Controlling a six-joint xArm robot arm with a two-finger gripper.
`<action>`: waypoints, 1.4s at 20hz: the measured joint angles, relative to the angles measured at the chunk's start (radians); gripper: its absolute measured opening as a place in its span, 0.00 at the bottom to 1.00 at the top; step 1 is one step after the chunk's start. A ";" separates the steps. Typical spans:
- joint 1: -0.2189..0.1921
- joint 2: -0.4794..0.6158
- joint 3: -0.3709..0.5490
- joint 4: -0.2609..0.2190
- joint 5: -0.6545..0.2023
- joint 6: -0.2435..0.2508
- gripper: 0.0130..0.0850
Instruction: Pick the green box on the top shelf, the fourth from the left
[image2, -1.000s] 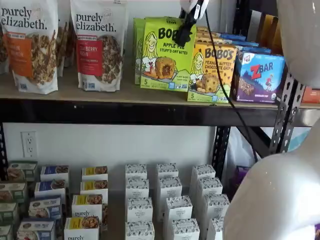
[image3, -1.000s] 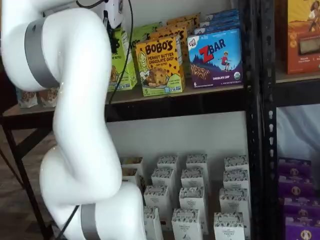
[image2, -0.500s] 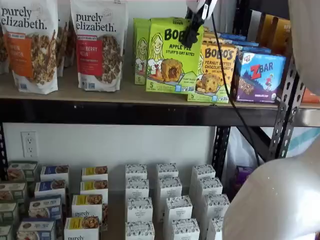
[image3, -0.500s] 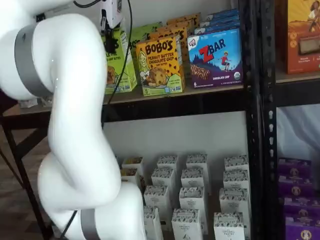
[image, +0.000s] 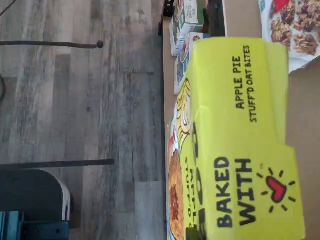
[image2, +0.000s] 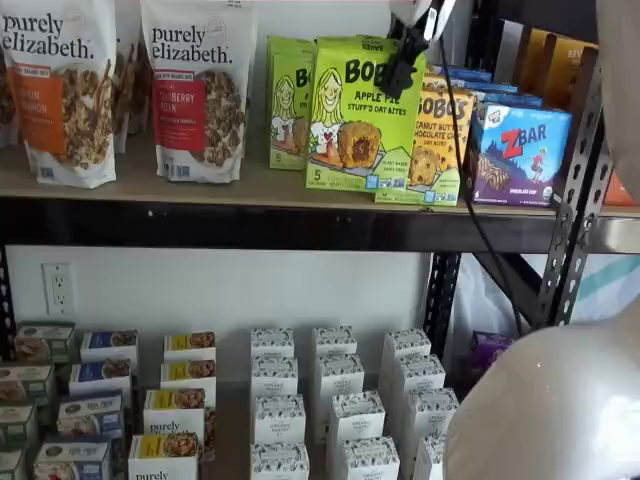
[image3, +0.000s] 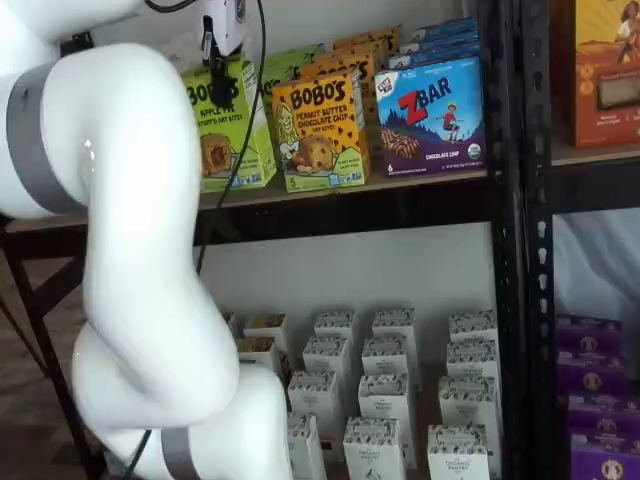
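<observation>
The green box (image2: 360, 115), a lime-green Bobo's Apple Pie carton, is gripped at its top by my gripper (image2: 402, 68). It hangs upright at the front of the top shelf (image2: 200, 187) and partly covers the yellow-orange Bobo's box (image2: 445, 135). Both shelf views show this; here too the gripper (image3: 215, 85) is shut on the green box (image3: 225, 135). The wrist view shows the box's top flap (image: 240, 140) close up, reading "BAKED WITH". Another green box (image2: 287, 100) stands behind it on the shelf.
Purely Elizabeth bags (image2: 195, 90) stand left of the green boxes and a blue ZBar box (image2: 520, 150) stands right of the yellow-orange one. A black upright (image2: 570, 230) is at the right. White boxes (image2: 340, 400) fill the lower shelf. My white arm (image3: 130, 250) fills the foreground.
The green box, held in my gripper, has come forward off its row and shifted right, now overlapping the yellow-orange box. The arm has swung along with it.
</observation>
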 joint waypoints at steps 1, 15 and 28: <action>-0.003 -0.007 0.004 0.000 0.003 -0.002 0.06; -0.027 -0.096 0.083 -0.025 0.025 -0.030 0.06; -0.044 -0.165 0.164 -0.035 0.033 -0.052 0.06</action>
